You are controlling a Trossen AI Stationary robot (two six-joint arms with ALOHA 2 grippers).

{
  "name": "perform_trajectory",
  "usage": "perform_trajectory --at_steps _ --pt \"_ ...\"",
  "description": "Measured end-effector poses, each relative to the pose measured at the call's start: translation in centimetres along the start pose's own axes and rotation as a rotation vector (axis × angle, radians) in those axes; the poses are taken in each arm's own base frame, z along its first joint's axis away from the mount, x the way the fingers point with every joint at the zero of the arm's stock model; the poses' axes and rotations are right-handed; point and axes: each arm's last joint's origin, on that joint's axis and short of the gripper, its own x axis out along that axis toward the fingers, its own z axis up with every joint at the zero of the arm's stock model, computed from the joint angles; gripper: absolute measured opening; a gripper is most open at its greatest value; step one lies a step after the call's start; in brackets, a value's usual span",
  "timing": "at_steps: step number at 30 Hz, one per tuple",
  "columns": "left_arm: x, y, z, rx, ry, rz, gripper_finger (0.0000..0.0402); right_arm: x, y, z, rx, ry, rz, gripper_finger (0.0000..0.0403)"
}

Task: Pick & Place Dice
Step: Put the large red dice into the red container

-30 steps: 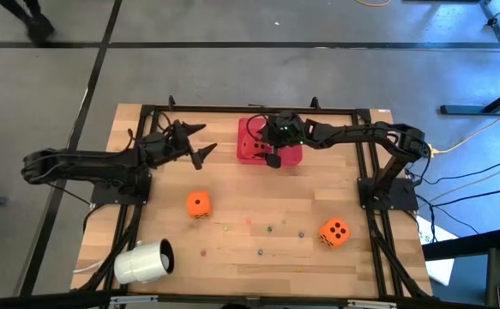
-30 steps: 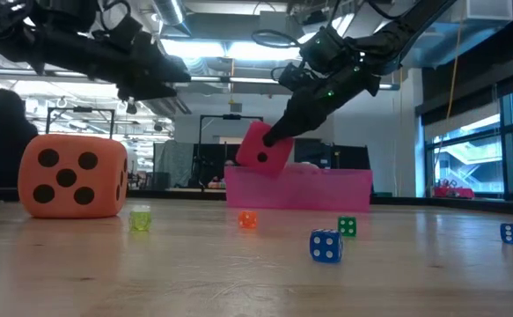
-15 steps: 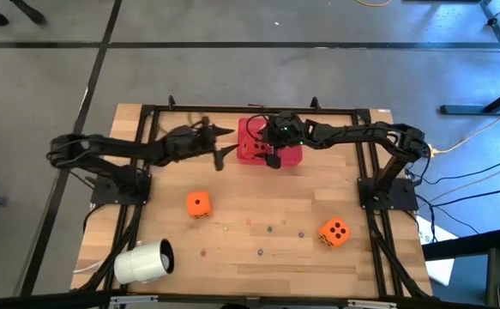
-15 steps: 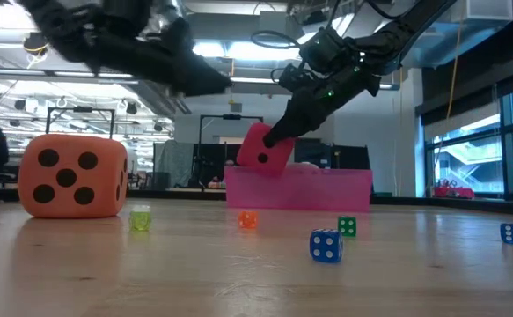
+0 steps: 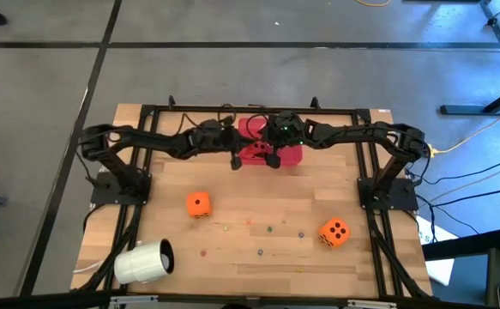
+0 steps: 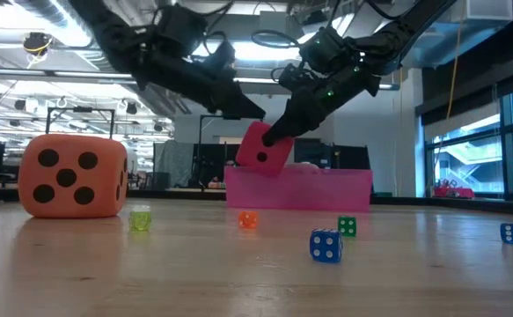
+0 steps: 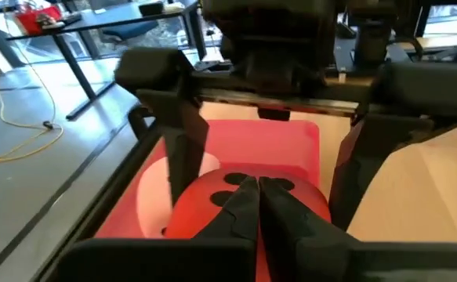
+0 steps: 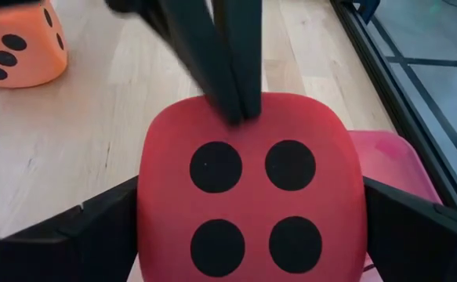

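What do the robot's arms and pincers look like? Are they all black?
Mostly, yes. Both arms are dark, thin and jointed, with black cables looping along them. Each ends in a pincer with two long flat dark fingers: the left pincer and the right pincer. A small green light glows on the right arm's wrist.

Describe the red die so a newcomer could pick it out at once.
Start at the red tray at the table's far edge, midway between the two arms. The red die hangs tilted over its near wall, gripped by the right gripper, with the left gripper shut, its tips against it. It is the only red die; the other two big ones are orange and lie on the wood.
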Motion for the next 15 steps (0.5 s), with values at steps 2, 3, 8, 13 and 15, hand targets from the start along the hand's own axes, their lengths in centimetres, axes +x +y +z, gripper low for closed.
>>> perform_trajectory --at_steps 2,3,8,13,15 --pt "0.6 0.0 -0.2 0.0 0.01 -0.003 0.0002 0.0 0.0 0.0 0.0 0.001 0.0 0.04" --pt "0.9 0.0 -0.2 0.005 0.01 -0.003 0.0001 0.0 0.0 0.0 0.0 0.002 0.0 0.04" --pt "2.1 0.1 0.5 0.02 -0.015 -0.009 0.0001 0.0 0.0 0.0 -0.003 -0.002 -0.001 0.04" --pt "2.6 0.3 1.6 0.038 -0.023 -0.017 0.0001 0.0 0.0 0.0 -0.003 -0.004 0.002 0.04" --pt "2.6 0.2 1.3 0.036 0.01 -0.041 0.0001 0.0 0.0 0.1 -0.005 -0.011 0.0 0.04"
